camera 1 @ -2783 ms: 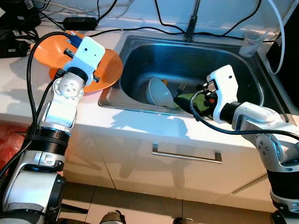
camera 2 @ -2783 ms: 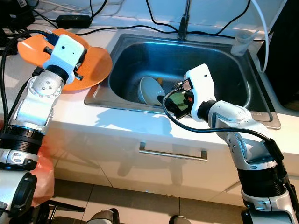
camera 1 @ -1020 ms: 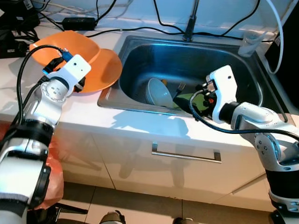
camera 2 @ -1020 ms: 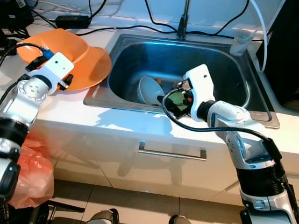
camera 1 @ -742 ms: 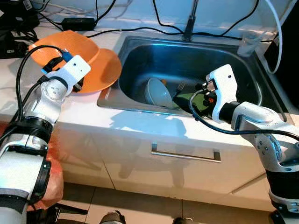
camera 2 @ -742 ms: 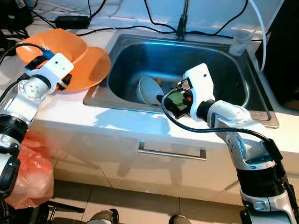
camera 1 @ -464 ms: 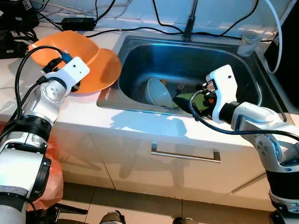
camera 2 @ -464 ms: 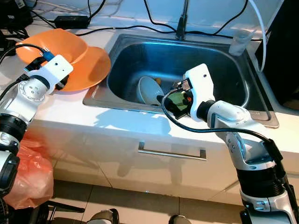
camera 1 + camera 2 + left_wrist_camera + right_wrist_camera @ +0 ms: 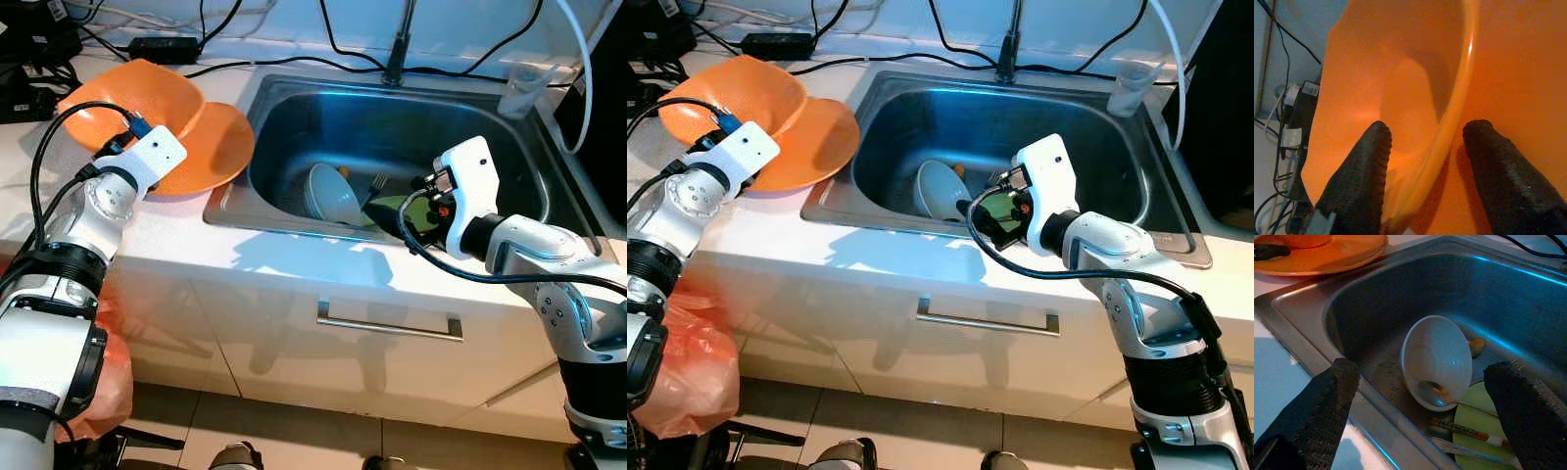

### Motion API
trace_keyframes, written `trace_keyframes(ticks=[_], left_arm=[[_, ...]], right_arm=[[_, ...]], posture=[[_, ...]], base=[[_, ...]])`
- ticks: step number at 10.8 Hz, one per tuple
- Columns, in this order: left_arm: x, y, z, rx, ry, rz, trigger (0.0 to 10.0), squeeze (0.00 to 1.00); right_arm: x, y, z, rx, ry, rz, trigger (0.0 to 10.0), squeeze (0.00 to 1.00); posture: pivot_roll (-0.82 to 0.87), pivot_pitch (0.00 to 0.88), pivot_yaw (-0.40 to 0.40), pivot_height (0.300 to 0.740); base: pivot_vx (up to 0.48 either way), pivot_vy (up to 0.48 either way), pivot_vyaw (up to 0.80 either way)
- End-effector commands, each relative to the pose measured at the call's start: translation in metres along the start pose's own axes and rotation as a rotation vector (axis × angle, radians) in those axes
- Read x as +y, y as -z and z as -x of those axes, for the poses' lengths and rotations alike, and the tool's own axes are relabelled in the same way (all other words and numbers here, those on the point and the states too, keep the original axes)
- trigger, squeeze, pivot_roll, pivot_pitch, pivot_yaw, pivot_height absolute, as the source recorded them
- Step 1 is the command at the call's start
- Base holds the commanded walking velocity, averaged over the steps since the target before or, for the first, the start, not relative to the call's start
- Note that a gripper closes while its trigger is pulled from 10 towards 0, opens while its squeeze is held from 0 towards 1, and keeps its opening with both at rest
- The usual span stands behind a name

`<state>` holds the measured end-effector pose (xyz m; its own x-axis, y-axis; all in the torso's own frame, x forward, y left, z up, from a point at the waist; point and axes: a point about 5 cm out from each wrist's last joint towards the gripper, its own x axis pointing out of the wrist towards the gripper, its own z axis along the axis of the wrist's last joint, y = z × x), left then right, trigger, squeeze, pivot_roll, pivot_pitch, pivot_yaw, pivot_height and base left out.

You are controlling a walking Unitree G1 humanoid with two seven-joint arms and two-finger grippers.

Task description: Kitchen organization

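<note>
Straddled the rim of the orange bowl (image 9: 1400, 98) on the orange plate (image 9: 220, 147) beside the sink (image 9: 294, 98) with left gripper (image 9: 1425, 161) fingers apart. Needed squarer seating before closing, probably. Hovered right gripper (image 9: 1415, 411) wide open to the right of the white bowl (image 9: 1437, 360).

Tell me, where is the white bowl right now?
The white bowl lies tilted on its side in the steel sink, near the front wall, beside a green plate; the right tool hovers open to the right of the bowl.

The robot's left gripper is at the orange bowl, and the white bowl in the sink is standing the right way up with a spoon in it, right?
Not quite. The white bowl is tipped on its side in the sink, as the right wrist view shows. The rest holds: spoon inside, left gripper at the orange bowl.
</note>
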<state>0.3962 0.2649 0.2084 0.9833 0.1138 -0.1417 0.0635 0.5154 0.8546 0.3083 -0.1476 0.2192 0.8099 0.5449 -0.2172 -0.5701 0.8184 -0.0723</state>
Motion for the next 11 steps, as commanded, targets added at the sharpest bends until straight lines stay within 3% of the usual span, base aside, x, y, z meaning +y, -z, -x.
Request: trace_keyframes(ticks=[1, 7, 11], left_arm=[[0.0014, -0.0008, -0.0007, 0.003, 0.006, -0.016, 0.0, 0.0], [-0.0001, -0.0034, -0.0011, -0.021, -0.001, -0.035, 0.0, 0.0], [-0.0006, -0.0056, -0.0014, -0.033, -0.007, -0.033, 0.0, 0.0]], right_arm=[[-0.0009, -0.0006, 0.0038, -0.007, 0.014, -0.006, 10.0, 0.0], [-0.0009, -0.0003, 0.0044, -0.007, 0.013, -0.009, 10.0, 0.0], [0.0071, -0.006, 0.0065, -0.049, -0.058, -0.008, 10.0, 0.0]], posture=[[-0.04, 0.113, 0.018, 0.74], [-0.05, 0.113, 0.018, 0.74], [-0.05, 0.113, 0.016, 0.74]], base=[[0.0, 0.0, 0.0], [0.0, 0.0, 0.0], [0.0, 0.0, 0.0]])
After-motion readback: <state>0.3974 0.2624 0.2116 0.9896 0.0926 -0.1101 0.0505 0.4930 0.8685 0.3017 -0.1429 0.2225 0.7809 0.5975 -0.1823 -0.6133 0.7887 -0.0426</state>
